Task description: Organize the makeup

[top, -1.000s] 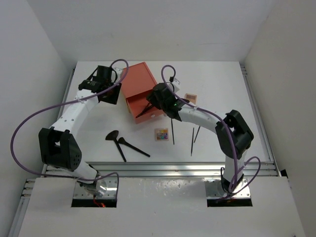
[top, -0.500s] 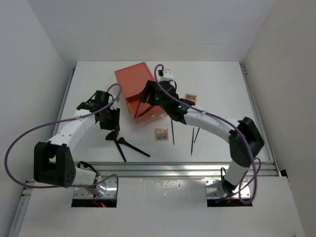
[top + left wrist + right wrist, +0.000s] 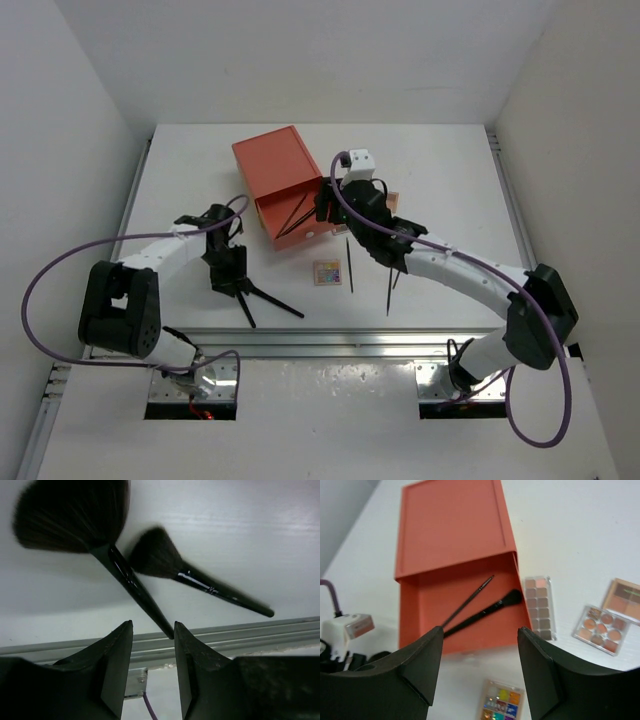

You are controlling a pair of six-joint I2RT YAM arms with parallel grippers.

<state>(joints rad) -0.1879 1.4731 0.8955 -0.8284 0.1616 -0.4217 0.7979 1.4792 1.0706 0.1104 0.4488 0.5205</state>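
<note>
Two black fan brushes lie on the table, a large one (image 3: 70, 515) and a smaller one (image 3: 155, 560); their handles show in the top view (image 3: 278, 300). My left gripper (image 3: 153, 624) (image 3: 228, 272) is open, low over them, with nothing between the jaws. My right gripper (image 3: 480, 630) (image 3: 332, 205) is open and empty above the orange box's (image 3: 450, 530) open drawer (image 3: 318, 232). A black brush (image 3: 485, 612) and a thin stick (image 3: 467, 602) lie in the drawer. A multicoloured palette (image 3: 502, 705) (image 3: 327, 272) lies near it.
A long nude palette (image 3: 538, 607), a round-pan palette (image 3: 600, 627) and a brown palette (image 3: 625, 597) lie right of the box. Thin dark sticks (image 3: 350, 265) (image 3: 390, 285) lie right of the multicoloured palette. A metal rail (image 3: 380, 340) runs along the near table edge.
My left arm has swung from beside the box down to the fan brushes. My right gripper has drawn back to the right from the drawer, empty.
</note>
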